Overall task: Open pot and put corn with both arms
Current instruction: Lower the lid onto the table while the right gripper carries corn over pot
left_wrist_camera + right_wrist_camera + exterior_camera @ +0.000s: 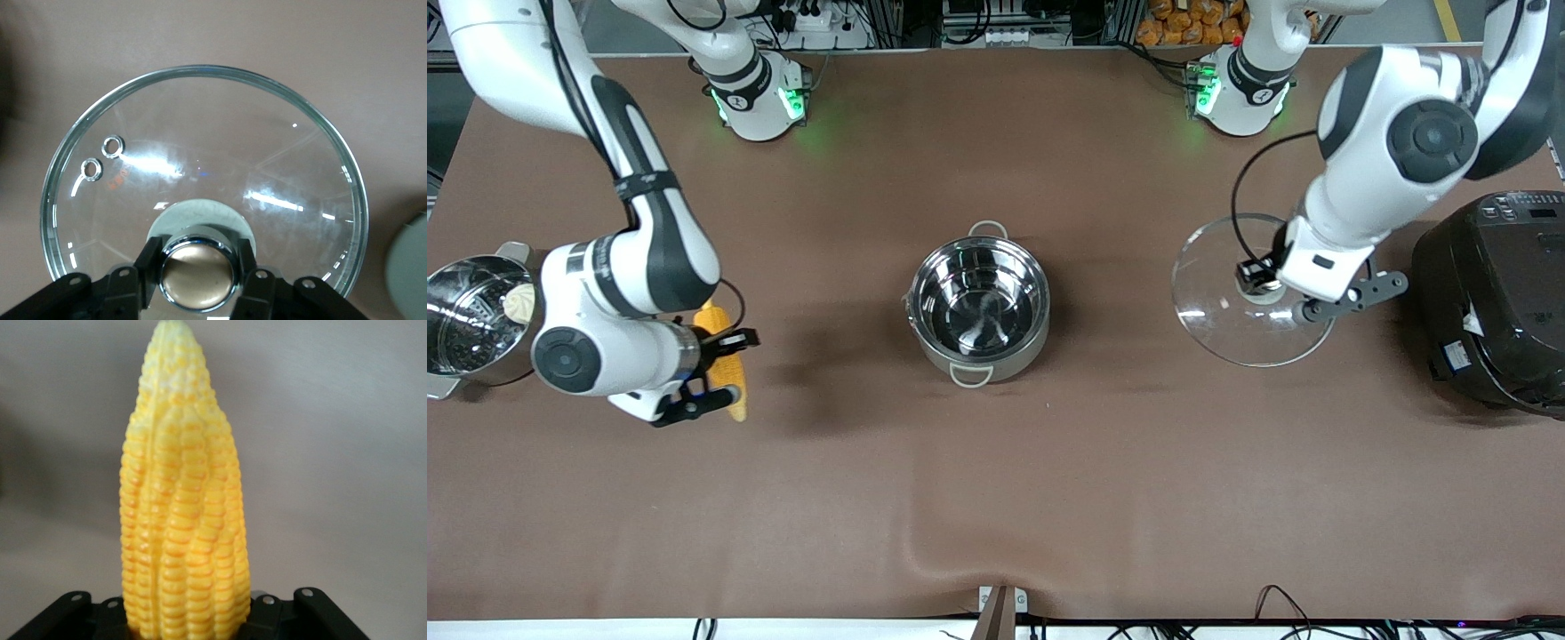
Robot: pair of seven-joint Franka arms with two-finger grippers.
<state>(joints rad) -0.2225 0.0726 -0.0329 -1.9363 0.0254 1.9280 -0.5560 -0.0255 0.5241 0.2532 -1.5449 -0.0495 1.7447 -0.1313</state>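
The pot [996, 356] stands open and empty at the middle of the table. Its glass lid [1214, 302] is off it, toward the left arm's end, beside the black cooker. My left gripper [1279, 296] is shut on the lid's bronze knob [197, 277]; the left wrist view shows the lid [200, 133] over bare table. My right gripper [720, 369] is shut on the corn [711, 318] toward the right arm's end, next to the steamer pot. In the right wrist view the corn [183, 487] sticks out from between the fingers [267, 617], tip pointing away.
A steel steamer pot [463, 356] with a white bun [519, 304] stands at the right arm's end. A big black cooker [1494, 302] stands at the left arm's end. A fold in the brown cloth [960, 551] rises at the front edge.
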